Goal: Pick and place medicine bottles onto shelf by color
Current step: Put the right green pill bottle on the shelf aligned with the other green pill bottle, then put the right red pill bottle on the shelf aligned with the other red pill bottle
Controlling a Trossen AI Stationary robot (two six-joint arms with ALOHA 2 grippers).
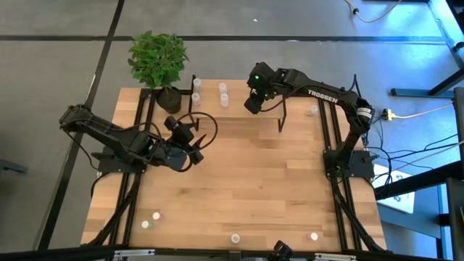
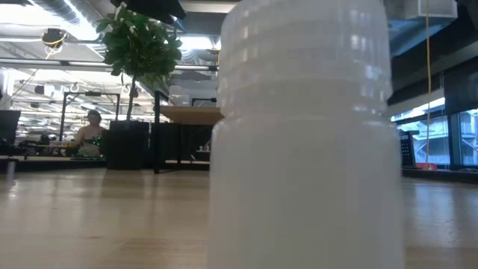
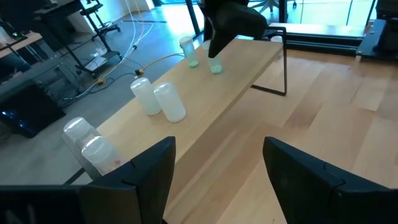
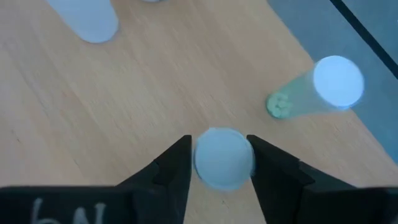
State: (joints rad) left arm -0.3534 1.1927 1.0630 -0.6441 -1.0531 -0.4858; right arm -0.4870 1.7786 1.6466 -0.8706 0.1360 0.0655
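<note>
The shelf [image 3: 211, 106] stands at the table's far side, a light-wood board on black legs. My right gripper [image 1: 254, 103] reaches down over it, shut on a greenish medicine bottle [image 4: 224, 158] that stands on the board. A second greenish bottle [image 4: 317, 87] stands close beside it. Farther along the board, two whitish bottles [image 3: 160, 99] stand upright, then two more [image 3: 90, 143] at its end. My left gripper [image 3: 217, 180] hovers open over the table in front of the shelf [image 1: 194, 148], with nothing between its fingers. My right gripper has the bottle's cap end [image 4: 224, 143] between its two fingers [image 4: 177, 165], one on each side. The fingers come from above, slanting down. The bottle stands upright with its base on the shelf board [image 3: 214, 70].
A potted plant [image 1: 158, 61] stands at the table's far left corner. Several loose bottles stand along the near edge [image 1: 151, 220] [image 1: 313, 236]. One of them [image 2: 306, 134] fills most of the low view. Bare tabletop [image 1: 254, 174] lies between the arms.
</note>
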